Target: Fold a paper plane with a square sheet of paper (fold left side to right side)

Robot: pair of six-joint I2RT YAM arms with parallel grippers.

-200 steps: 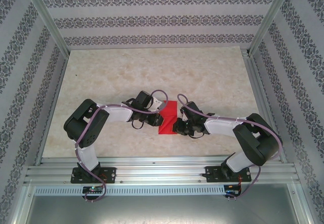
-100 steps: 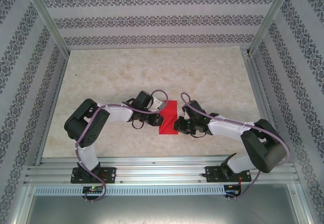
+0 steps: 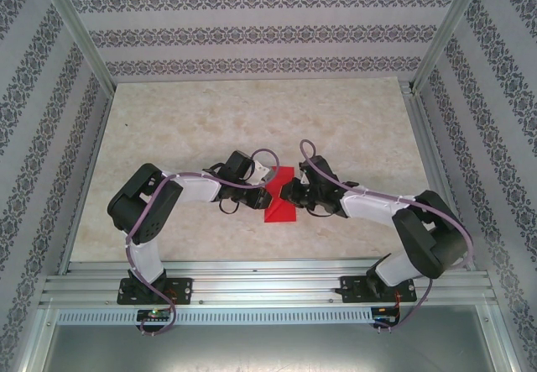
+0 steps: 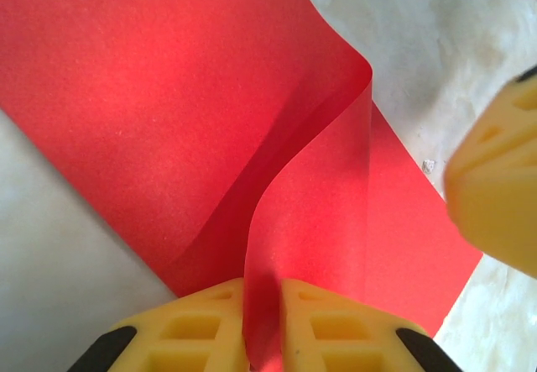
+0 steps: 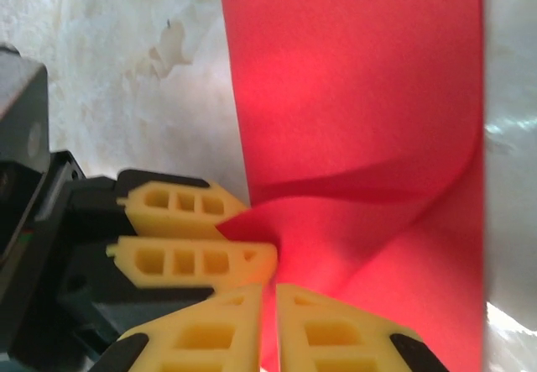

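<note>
**Red paper pinched from the left at mid-table**

Marble-patterned and pale, the table (image 3: 168,120) carried everything. The two arms reached inward from the table's near edge and met a little nearer than the table's centre. The square sheet of paper (image 3: 281,211) lay at that spot. Part of it lay flat on the table and part was raised between the two wrists.

The left gripper (image 3: 267,189) came at the sheet from the table's left side. Its yellow fingers were closed to a thin slit with a lifted flap of red paper clamped in it. The right gripper (image 3: 286,192) came from the table's right side. Its fingers were drawn nearly together with nothing in the narrow gap, so only the left gripper held the raised part.

The overhead view showed both arms and the sheet's place on the table, but the wrists hid the pinch. The left wrist view showed the flap curling up from the flat part in a smooth bend, with one yellow finger (image 4: 499,196) of the right gripper just beside it. The right wrist view showed the left gripper's fingers (image 5: 193,238) touching the paper close to its own.
</note>
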